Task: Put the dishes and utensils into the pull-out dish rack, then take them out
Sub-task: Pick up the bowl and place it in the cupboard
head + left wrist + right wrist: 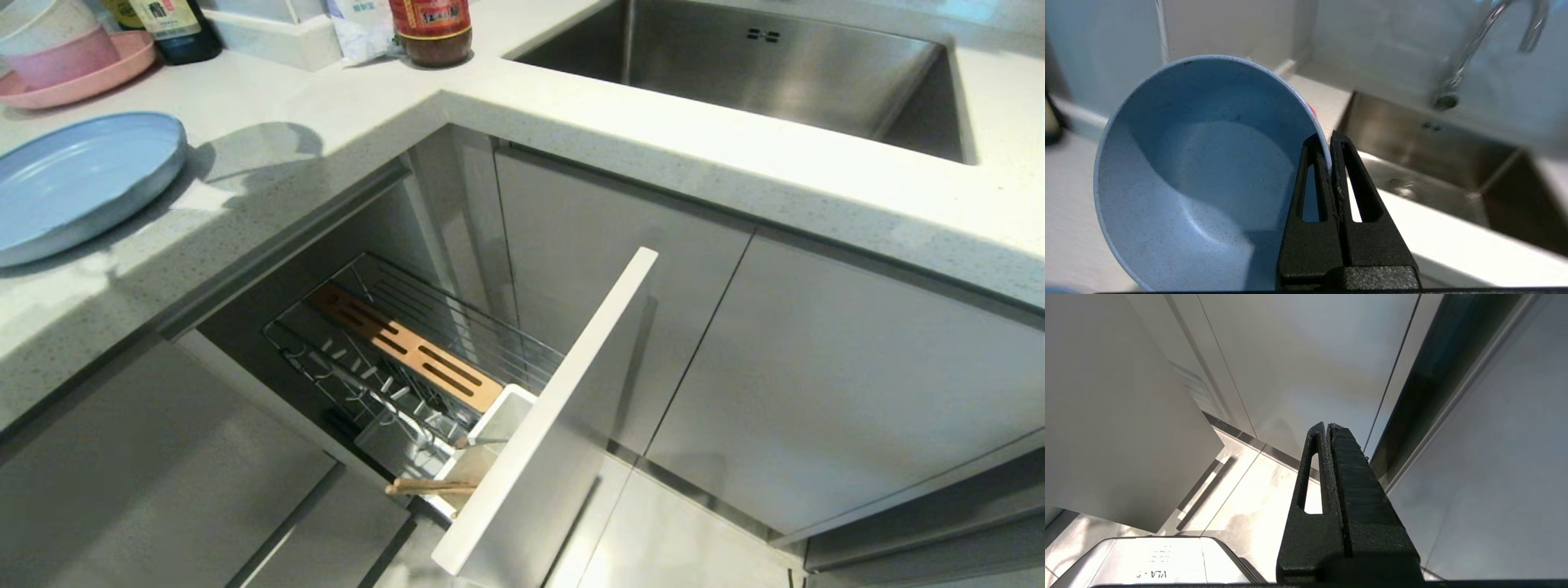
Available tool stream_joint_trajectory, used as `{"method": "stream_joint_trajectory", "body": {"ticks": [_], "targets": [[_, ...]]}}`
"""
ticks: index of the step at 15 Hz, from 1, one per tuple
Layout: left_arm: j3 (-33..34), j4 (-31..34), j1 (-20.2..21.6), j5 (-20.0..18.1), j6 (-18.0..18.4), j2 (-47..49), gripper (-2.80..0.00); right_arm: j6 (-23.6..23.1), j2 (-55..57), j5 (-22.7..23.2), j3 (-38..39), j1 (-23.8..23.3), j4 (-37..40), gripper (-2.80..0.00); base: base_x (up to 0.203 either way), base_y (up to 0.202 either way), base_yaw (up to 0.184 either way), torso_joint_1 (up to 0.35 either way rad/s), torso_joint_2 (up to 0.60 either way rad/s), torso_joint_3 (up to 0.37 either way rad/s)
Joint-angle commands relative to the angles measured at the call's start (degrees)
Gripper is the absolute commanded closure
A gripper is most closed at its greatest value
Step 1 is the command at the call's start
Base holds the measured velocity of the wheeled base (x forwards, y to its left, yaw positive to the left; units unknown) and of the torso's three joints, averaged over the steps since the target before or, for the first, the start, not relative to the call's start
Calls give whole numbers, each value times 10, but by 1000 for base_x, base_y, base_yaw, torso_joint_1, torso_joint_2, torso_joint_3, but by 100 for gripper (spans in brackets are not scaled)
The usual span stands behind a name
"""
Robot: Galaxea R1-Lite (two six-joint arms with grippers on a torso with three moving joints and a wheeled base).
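Note:
My left gripper (1327,141) is shut on the rim of the blue-grey bowl (1200,175), which hangs tilted above the countertop beside the sink (1412,151); neither shows in the head view. The light blue oval plate (73,184) lies on the counter at the far left. Below it the pull-out dish rack (457,327) stands drawn out, with its wooden strip (408,347), white cutlery cup (506,408) and pale front panel (555,425). The wooden chopsticks (429,487) stand slanted in the cup. My right gripper (1327,426) is parked, shut and empty, low beside the cabinet doors.
A pink plate with stacked bowls (82,73) and bottles (430,28) stand at the back of the counter. The steel sink (735,65) lies at the right, with a faucet (1474,53) behind it. Grey cabinet doors (816,392) flank the open rack.

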Motion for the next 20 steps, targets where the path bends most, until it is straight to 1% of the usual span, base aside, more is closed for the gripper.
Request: {"method": "stream_joint_trajectory", "body": {"ticks": [1,4,6,7,8,9,10,11,12,13,15,17,18,20], "targets": [[54,-17,-41,13,-74,-26,0,0,-2,0,1,0,0,0,0,0,0,0,0,0],[162,-24,-61,13,-149,-74,0,0,-2,0,1,0,0,0,0,0,0,0,0,0],[233,-26,-66,8,-212,-104,0,0,-2,0,1,0,0,0,0,0,0,0,0,0],[263,-30,-69,4,-253,-118,0,0,-2,0,1,0,0,0,0,0,0,0,0,0],[291,-46,-74,1,-290,-128,0,0,-2,0,1,0,0,0,0,0,0,0,0,0],[316,-72,-77,0,-317,-131,0,0,-2,0,1,0,0,0,0,0,0,0,0,0],[338,-101,-78,0,-339,-131,0,0,-2,0,1,0,0,0,0,0,0,0,0,0],[364,-120,-78,1,-354,-128,0,0,-2,0,1,0,0,0,0,0,0,0,0,0],[391,-135,-78,0,-378,-122,0,0,-2,0,1,0,0,0,0,0,0,0,0,0],[402,-141,-79,-1,-412,-113,0,0,-2,0,1,0,0,0,0,0,0,0,0,0],[415,-146,-78,-2,-445,-98,0,0,-2,0,1,0,0,0,0,0,0,0,0,0],[445,-152,-78,-2,-510,-84,0,0,-2,0,1,0,0,0,0,0,0,0,0,0],[457,-160,-78,-2,-536,-76,0,0,-2,0,1,0,0,0,0,0,0,0,0,0],[464,-180,-78,-2,-561,-59,0,0,-2,0,1,0,0,0,0,0,0,0,0,0]]}}
